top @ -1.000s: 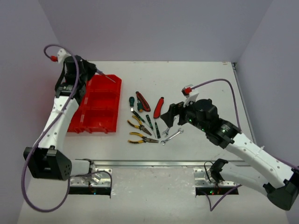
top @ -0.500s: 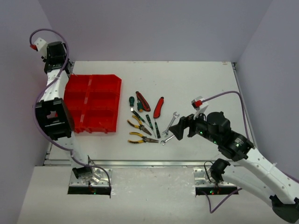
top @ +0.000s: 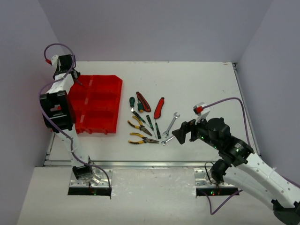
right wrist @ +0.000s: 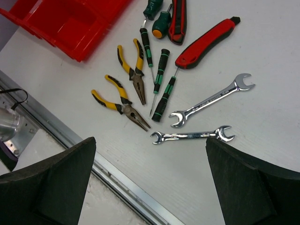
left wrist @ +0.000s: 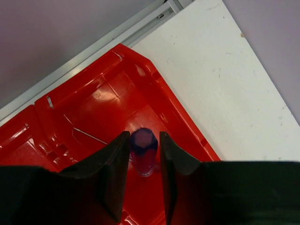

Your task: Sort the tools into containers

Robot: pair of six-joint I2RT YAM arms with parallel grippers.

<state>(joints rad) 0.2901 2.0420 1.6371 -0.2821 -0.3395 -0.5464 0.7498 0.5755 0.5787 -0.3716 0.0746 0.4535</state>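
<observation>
The red tray (top: pixel 96 104) lies at the left of the table. My left gripper (top: pixel 75 79) hangs over its far-left compartment (left wrist: pixel 117 103), shut on a thin blue-handled screwdriver (left wrist: pixel 143 150) that points down into it. The other tools lie mid-table: two yellow-black pliers (right wrist: pixel 136 75) (right wrist: pixel 119 101), two silver wrenches (right wrist: pixel 213 99) (right wrist: pixel 190 136), red knives (right wrist: pixel 206 41) (right wrist: pixel 177 21) and green-black screwdrivers (right wrist: pixel 161 86). My right gripper (top: pixel 180 132) hovers wide open and holds nothing, well above the table by the nearer wrench (top: pixel 172 137).
A metal rail (top: pixel 150 164) runs along the table's near edge, close below the wrenches. Purple walls close in the left, back and right sides. The left arm's elbow (top: pixel 55 112) stands beside the tray's left edge.
My left arm folded back and swung to the tray's far-left corner with the screwdriver still held. My right gripper drew back toward the near edge, now over the wrenches.
</observation>
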